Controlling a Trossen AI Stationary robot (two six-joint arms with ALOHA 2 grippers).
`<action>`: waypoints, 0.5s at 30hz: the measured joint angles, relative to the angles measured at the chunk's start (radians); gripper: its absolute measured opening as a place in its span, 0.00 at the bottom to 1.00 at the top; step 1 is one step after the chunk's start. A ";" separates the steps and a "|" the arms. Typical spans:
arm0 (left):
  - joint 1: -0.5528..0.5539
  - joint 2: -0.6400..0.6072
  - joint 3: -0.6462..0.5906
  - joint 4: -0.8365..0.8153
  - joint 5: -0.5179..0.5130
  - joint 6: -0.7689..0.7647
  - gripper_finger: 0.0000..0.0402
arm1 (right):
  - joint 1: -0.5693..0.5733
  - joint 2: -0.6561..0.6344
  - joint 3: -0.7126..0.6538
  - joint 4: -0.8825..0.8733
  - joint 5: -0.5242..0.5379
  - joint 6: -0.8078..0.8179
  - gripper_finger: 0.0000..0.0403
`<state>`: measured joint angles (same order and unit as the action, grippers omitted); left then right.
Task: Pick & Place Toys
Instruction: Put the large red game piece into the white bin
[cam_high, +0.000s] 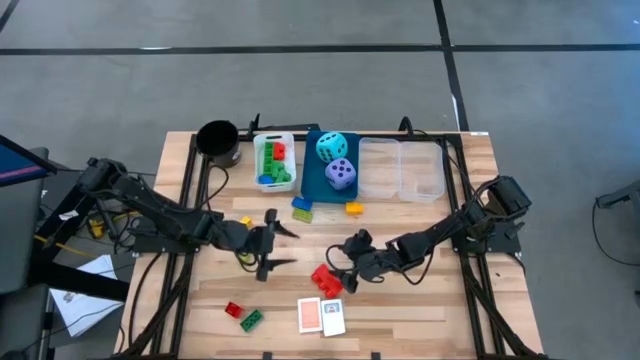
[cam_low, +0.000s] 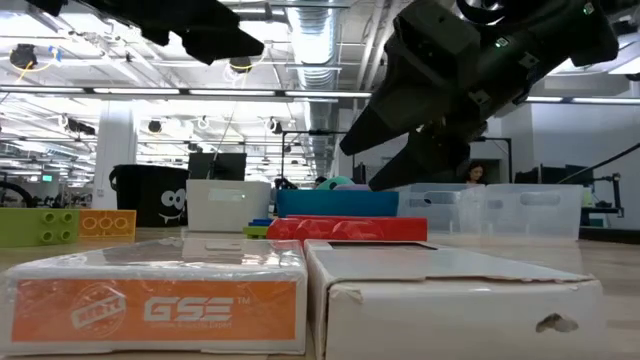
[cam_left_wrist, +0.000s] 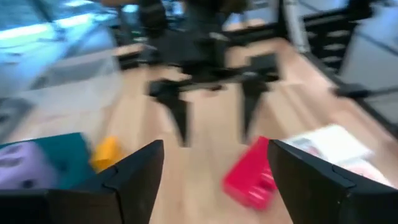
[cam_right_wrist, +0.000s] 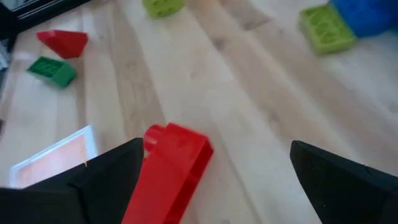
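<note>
Red is what you're closing in on: your right gripper (cam_high: 345, 262) is hanging over the wooden slatted bench (cam_high: 420, 300) with its fingers spread wide, gripping nothing, and the chunky red plastic brick (cam_right_wrist: 171, 168) is lying flat on the bench right between them in the right wrist view. From above, that brick (cam_high: 325, 280) is sitting just beside the gripper, toward the front edge.

Your left gripper (cam_high: 272, 243) is hovering mid-bench, well left of the right one, fingers parted and empty too, pointing across at the other arm.

Two small card boxes, an orange one (cam_high: 310, 315) and a white one (cam_high: 333, 318), are lying side by side near the front edge, just past the red brick. A small red brick (cam_high: 233, 309) and a small green brick (cam_high: 251, 319) are sitting front left.

Up at the back, the white bin (cam_high: 287, 139) is holding green, red and blue bricks. Next to it the blue bin (cam_high: 311, 180) is holding the cyan soft die (cam_high: 332, 147) and the purple soft die (cam_high: 341, 174). A green-and-blue brick (cam_high: 302, 209) and an orange brick (cam_high: 354, 208) are lying just in front of the blue bin. The clear bins (cam_high: 402, 168) are sitting to its right, and the black cup (cam_high: 218, 141) is standing at the back left.
</note>
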<state>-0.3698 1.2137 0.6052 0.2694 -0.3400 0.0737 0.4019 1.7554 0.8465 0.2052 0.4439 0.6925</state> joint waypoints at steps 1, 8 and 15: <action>0.002 0.000 0.000 0.010 -0.033 0.001 0.70 | 0.000 0.000 0.007 -0.014 -0.005 0.011 0.99; 0.051 0.000 0.000 0.029 -0.117 0.059 0.71 | 0.010 0.000 0.139 -0.347 -0.001 0.130 0.99; 0.106 0.000 0.000 0.027 -0.116 0.057 0.71 | 0.010 0.000 0.246 -0.508 -0.019 0.183 0.99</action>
<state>-0.2637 1.2137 0.6056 0.2966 -0.4565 0.1302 0.4122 1.7555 1.0921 -0.3026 0.4245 0.8759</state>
